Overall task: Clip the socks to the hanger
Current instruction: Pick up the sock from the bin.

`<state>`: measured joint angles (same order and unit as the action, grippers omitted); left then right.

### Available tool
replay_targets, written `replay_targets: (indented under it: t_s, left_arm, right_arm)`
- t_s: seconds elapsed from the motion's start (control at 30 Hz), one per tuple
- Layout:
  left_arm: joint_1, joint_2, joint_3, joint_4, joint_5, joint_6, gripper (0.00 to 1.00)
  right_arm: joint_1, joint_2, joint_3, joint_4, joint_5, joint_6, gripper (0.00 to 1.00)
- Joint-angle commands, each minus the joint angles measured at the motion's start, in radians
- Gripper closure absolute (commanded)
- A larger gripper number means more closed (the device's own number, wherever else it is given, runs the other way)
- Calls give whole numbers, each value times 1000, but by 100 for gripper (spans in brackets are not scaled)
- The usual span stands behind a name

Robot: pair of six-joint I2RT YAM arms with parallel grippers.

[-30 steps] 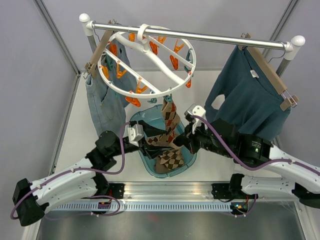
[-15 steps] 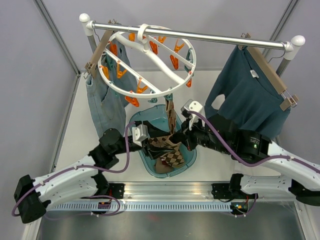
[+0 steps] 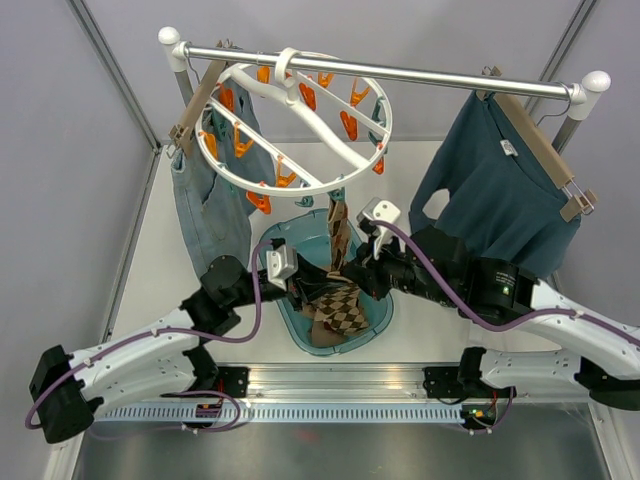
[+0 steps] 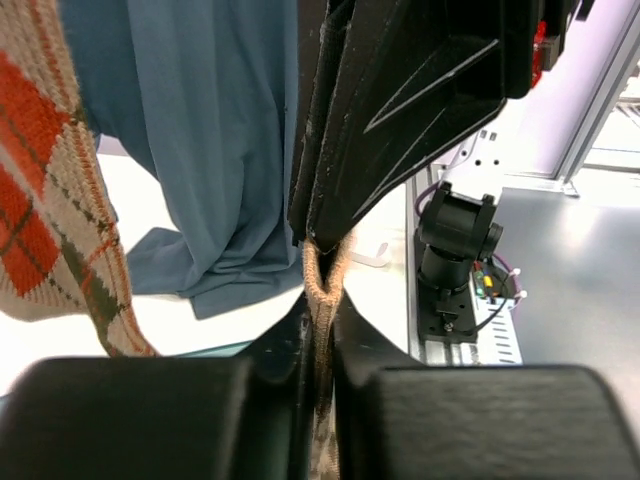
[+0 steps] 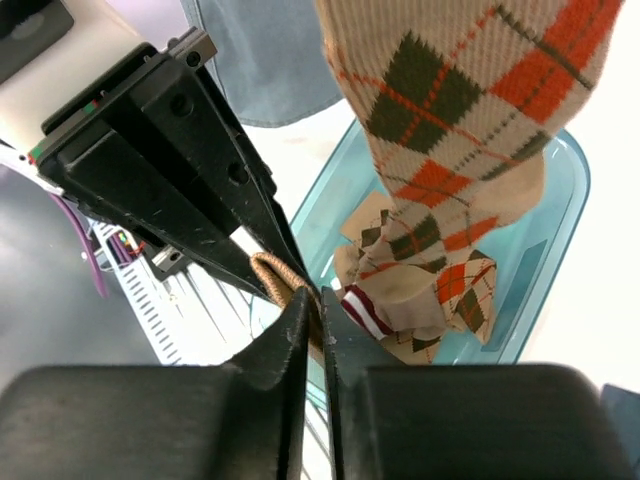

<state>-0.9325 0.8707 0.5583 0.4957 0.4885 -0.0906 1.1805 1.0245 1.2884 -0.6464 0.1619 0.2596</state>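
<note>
Both grippers meet over the teal basket. My left gripper is shut on the folded tan edge of a sock. Facing it, my right gripper pinches the same sock edge, jaws nearly together. Another argyle sock hangs from a peg at the near rim of the white ring hanger. More socks lie bunched in the basket.
The hanger hangs by its hook from a metal rail. Blue-grey jeans hang at the left and teal trousers at the right, each on a wooden hanger. The arm bases stand at the near edge.
My left gripper has closed on the sock edge held by the right gripper. The right arm has shifted a little left.
</note>
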Motion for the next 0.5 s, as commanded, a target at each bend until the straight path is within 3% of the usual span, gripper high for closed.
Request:
replay_targets:
  t_s: [0.0, 0.07, 0.13, 0.23, 0.47]
  left_arm:
    - [-8, 1, 43, 32, -11, -21, 97]
    - [-8, -2, 45, 24, -10, -37, 98]
    - [-9, -13, 46, 23, -11, -50, 98]
    - [-14, -36, 51, 29, -36, -101, 98]
    - [-35, -50, 60, 122, -180, -228, 98]
  right_arm:
    - [-1, -7, 45, 45, 10, -5, 81]
    - [-1, -12, 49, 51, 52, -3, 65]
    - [-1, -20, 58, 53, 100, -5, 59]
    - [-1, -49, 84, 59, 293, -20, 48]
    - [-1, -118, 118, 148, 467, -172, 42]
